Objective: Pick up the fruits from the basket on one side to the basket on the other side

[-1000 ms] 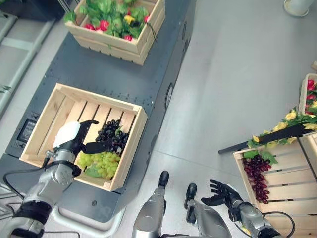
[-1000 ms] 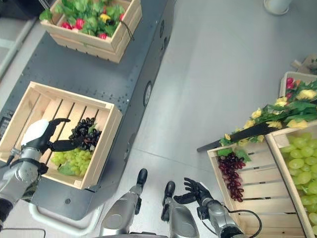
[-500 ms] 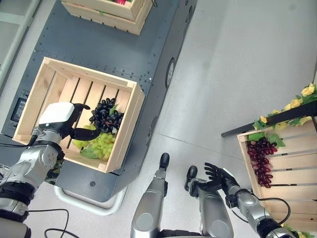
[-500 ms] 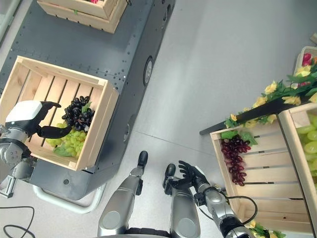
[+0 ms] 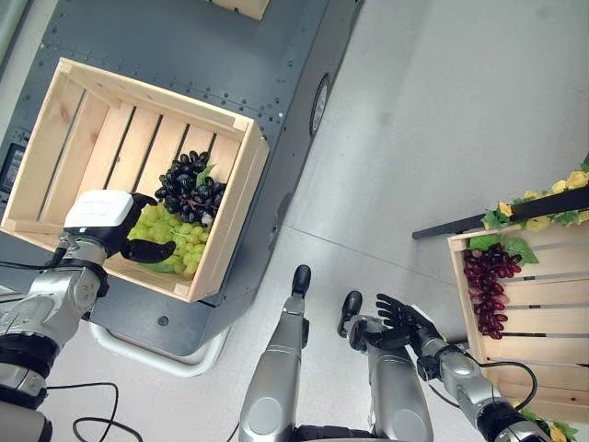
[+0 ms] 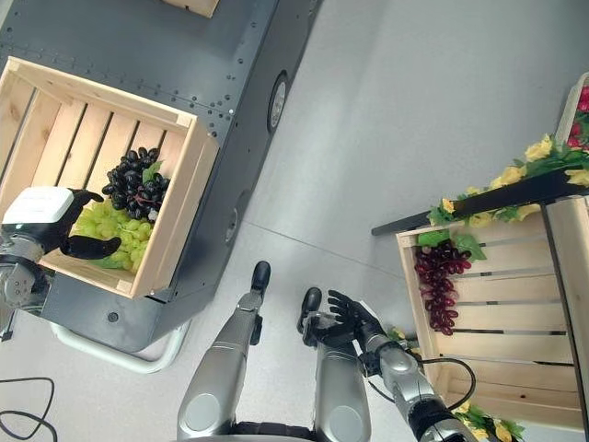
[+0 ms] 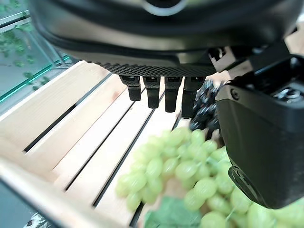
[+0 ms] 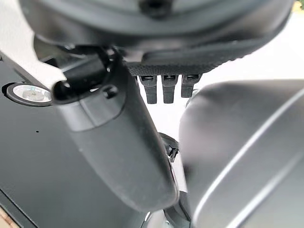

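A wooden crate (image 5: 156,92) on the left holds a dark grape bunch (image 5: 189,187) and a green grape bunch (image 5: 175,235). My left hand (image 5: 101,221) hangs over the crate's near part, open, its thumb (image 7: 256,142) beside the green grapes (image 7: 185,175) and its straight fingers (image 7: 159,92) above the slats. The dark grapes (image 7: 206,107) lie just past the thumb. Nothing is held. My right hand (image 5: 400,318) is low at the right with fingers spread, open and empty. A second crate (image 5: 529,318) at the right holds a red grape bunch (image 5: 486,281).
The left crate stands on a grey metal cart (image 5: 276,55). A corner of another crate (image 5: 244,7) shows at the top. Yellow flowers on a dark bar (image 5: 543,198) lie above the right crate. Pale floor separates the two sides.
The camera has shifted. My left hand has drawn back from the dark grapes toward the crate's near edge, its thumb now over the green bunch. The right hand stays low and open.
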Motion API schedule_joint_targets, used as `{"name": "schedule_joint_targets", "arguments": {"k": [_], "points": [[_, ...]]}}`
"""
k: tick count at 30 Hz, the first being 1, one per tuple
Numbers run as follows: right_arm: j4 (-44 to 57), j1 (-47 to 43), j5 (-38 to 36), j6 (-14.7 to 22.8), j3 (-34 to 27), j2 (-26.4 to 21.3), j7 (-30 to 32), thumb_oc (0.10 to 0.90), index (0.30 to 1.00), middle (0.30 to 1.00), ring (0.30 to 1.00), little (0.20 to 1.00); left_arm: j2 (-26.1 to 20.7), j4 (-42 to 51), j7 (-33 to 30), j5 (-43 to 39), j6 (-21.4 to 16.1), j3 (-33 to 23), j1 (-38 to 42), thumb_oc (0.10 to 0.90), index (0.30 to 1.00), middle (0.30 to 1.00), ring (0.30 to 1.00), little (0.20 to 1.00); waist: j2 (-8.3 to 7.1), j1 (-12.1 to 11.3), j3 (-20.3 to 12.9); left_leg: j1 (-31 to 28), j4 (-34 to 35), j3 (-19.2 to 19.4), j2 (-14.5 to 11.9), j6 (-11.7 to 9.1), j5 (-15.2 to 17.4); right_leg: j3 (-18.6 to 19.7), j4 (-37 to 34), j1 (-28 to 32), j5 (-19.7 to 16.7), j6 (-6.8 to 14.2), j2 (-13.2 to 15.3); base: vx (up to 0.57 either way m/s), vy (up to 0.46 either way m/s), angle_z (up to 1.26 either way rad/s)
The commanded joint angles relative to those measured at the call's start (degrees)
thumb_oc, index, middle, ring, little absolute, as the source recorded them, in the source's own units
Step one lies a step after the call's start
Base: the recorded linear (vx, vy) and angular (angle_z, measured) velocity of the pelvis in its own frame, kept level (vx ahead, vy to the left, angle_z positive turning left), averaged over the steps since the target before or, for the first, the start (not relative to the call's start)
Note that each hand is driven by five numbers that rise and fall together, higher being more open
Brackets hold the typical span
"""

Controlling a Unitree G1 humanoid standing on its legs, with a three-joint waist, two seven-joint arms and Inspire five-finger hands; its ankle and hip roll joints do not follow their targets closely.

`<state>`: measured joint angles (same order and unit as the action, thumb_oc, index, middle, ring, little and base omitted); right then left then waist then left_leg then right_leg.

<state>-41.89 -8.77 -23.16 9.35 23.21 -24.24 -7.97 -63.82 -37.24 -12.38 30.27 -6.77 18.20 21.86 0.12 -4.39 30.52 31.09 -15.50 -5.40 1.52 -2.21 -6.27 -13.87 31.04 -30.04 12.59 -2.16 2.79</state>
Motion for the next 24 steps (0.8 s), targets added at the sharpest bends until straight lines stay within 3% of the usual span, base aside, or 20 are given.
{"name": "schedule_joint_targets", "arguments": {"k": [1, 7, 12, 19, 24], "points": [[3.8, 4.0, -1.7, 2.2, 1.0, -1.3, 1.4, 0.8, 0.9, 0.9, 0.9, 0.9, -6.8, -2.2, -2.8, 0.6, 2.6, -7.4, 1.0, 0.8, 0.9, 0.9, 0.9, 0.9, 0.05, -0.1, -0.7, 2.0, -7.6, 6.2, 2.6, 2.0, 8.3, 1.4, -4.3, 2.3, -2.2, 1.6, -3.4, 0.0, 0.0, 0.0], [3.9, 4.1, -1.8, 2.0, 1.0, -1.2, 1.1, 0.8, 0.9, 0.9, 0.9, 0.9, -7.2, -4.6, -3.4, 3.8, 3.8, -8.1, 0.1, 0.8, 0.9, 0.9, 0.9, 0.9, -0.37, -0.3, -0.7, 3.2, -8.3, 6.4, 2.5, 1.9, 8.6, 1.4, -4.3, 1.9, -2.0, 1.5, -3.6, 0.01, 0.006, 0.01], [4.2, 3.6, -2.1, 2.0, 1.5, -1.0, 1.3, 0.8, 0.9, 0.9, 0.9, 0.9, -7.0, -9.4, -3.5, 6.8, 7.2, -7.0, 1.7, 0.8, 0.9, 0.9, 0.9, 0.9, -1.36, -0.5, -0.7, 4.1, -8.7, 6.6, 2.3, 2.0, 8.9, 1.1, -3.9, 1.2, -2.0, 1.7, -3.5, 0.02, 0.023, -0.03], [4.5, 2.4, -3.1, 1.6, 2.6, -0.1, 1.8, 0.8, 0.9, 0.9, 0.9, 0.9, -6.5, -12.9, -9.2, 11.6, 9.2, -2.6, 7.3, 0.8, 0.9, 0.9, 0.9, 0.9, -2.89, -0.5, -0.7, 3.7, -8.8, 6.7, 2.3, 2.2, 9.5, 0.9, -3.9, 1.3, -2.1, 1.8, -3.4, 0.0, 0.0, 0.0], [3.9, 2.2, -3.2, 1.8, 3.3, 0.6, 1.5, 0.8, 0.9, 0.9, 0.9, 0.9, -4.9, -13.8, -13.9, 13.6, 12.6, 0.8, 10.9, 0.8, 0.9, 0.9, 0.9, 0.9, -4.06, -0.1, -0.7, 3.7, -8.8, 6.5, 2.1, 2.0, 9.6, 0.9, -4.7, 2.0, -2.6, 1.9, -3.7, 0.0, 0.0, 0.0]]}}
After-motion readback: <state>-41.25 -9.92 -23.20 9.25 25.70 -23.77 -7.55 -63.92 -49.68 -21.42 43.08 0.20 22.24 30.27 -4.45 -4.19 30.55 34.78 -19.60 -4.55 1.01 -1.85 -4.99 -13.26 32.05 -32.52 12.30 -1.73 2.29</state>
